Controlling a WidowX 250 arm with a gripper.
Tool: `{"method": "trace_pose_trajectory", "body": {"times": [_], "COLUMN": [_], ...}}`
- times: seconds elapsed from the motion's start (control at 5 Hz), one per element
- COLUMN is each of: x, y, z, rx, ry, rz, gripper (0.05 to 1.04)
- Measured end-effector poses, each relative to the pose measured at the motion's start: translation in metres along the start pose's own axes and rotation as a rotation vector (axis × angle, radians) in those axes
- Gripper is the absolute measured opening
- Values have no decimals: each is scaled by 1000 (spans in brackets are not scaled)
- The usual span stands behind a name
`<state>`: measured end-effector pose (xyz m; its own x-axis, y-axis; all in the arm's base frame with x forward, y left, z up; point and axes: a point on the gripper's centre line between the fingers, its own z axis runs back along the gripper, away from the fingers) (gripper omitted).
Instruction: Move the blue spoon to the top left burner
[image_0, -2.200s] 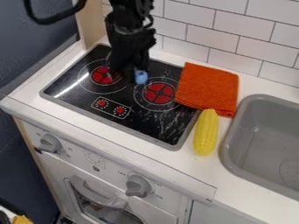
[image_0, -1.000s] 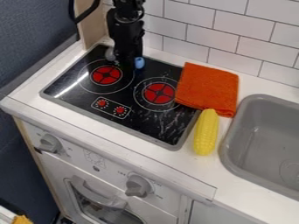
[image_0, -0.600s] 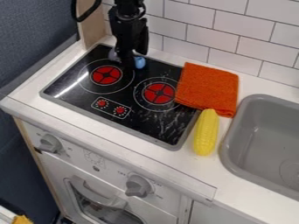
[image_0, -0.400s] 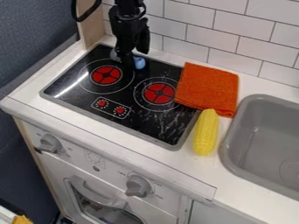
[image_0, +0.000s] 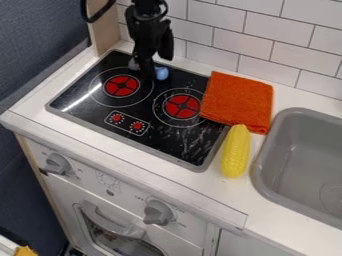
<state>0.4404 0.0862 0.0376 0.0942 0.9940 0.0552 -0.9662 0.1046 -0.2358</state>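
Gripper, spoon: sitting farther back than earlier, bordering the rear edge of stove. Jaws: cannot tell whether clenching.

pincer @ blue spoon | corn btwn stove & sink

Glossy, smooth black stove; rough, matt orange cloth; smooth grey sink; shiny white tiles; smooth white desk

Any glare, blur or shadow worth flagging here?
Camera view: white glare streak on the stove left of the left burner; blue spoon soft-edged, partly hidden by the dark claw; faint shading inside the sink.
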Motion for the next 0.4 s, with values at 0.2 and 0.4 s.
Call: {"method": "trace_pose_trajectory", "body": {"times": [0.2,0.4], "x": [5,5], "y": [-7,-7], "z": [27,37], "rx": [-55,-69], "ry": [-15,-20], "rz": [-5,-8], "gripper": [1001,1001]}}
